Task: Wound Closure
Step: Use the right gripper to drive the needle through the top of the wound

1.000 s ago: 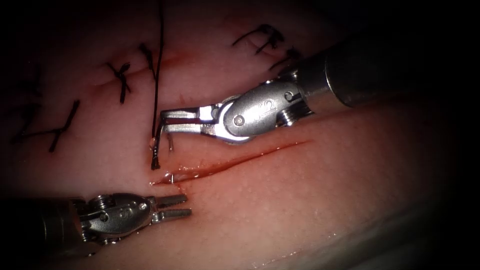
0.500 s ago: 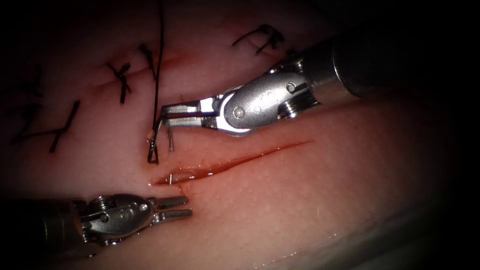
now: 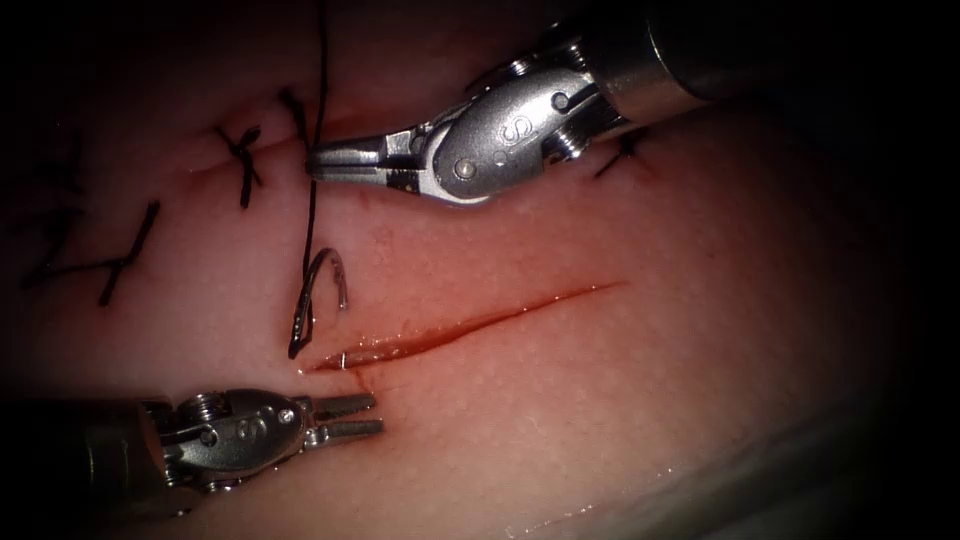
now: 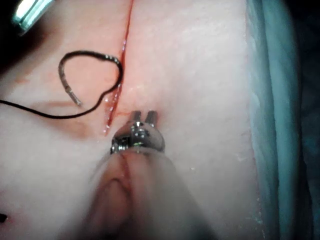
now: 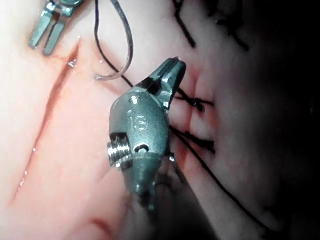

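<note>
The left tool (image 3: 350,415) waits nearest with fingers slightly spread, empty. Beyond it the cut (image 3: 470,325) gapes unstitched, the needle (image 3: 318,290) lying loose just above its left end. Farther off, the right tool (image 3: 345,160) waits empty beside finished stitches (image 3: 243,160).

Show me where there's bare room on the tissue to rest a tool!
Bare tissue lies below the cut, right of the left tool, whose open jaws hold nothing. Above the cut's left end it is crowded: the free needle, thread, stitches, and the right tool, holding nothing.
</note>
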`<state>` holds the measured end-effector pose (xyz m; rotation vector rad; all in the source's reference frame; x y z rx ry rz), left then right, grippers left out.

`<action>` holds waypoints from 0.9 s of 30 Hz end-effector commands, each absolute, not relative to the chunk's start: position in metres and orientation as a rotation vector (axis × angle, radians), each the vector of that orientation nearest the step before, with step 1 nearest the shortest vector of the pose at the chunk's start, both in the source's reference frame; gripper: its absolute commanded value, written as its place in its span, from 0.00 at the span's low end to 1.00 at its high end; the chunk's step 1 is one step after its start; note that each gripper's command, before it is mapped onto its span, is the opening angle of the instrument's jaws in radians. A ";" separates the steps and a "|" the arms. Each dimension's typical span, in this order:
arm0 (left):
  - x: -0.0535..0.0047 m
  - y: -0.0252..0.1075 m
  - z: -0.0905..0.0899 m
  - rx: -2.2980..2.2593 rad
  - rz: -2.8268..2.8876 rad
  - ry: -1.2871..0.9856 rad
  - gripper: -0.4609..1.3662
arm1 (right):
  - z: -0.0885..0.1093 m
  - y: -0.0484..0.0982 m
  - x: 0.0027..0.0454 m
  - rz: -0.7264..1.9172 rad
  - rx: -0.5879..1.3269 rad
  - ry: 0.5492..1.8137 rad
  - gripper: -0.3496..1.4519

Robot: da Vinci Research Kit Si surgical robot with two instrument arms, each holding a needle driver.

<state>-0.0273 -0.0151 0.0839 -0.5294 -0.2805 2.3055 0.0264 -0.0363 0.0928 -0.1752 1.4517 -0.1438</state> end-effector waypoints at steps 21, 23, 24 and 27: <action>-0.0273 -0.015 0.084 -0.533 2.306 -0.287 0.28 | 0.094 -0.042 0.0252 -0.199 -0.162 1.433 0.89; -0.0273 -0.015 0.084 -0.533 2.306 -0.287 0.28 | 0.095 -0.042 0.0256 -0.195 -0.160 1.432 0.87; -0.0273 -0.015 0.084 -0.533 2.306 -0.287 0.28 | 0.095 -0.042 0.0257 -0.195 -0.161 1.432 0.87; -0.0273 -0.015 0.084 -0.533 2.306 -0.287 0.28 | 0.095 -0.042 0.0263 -0.207 -0.176 1.428 0.81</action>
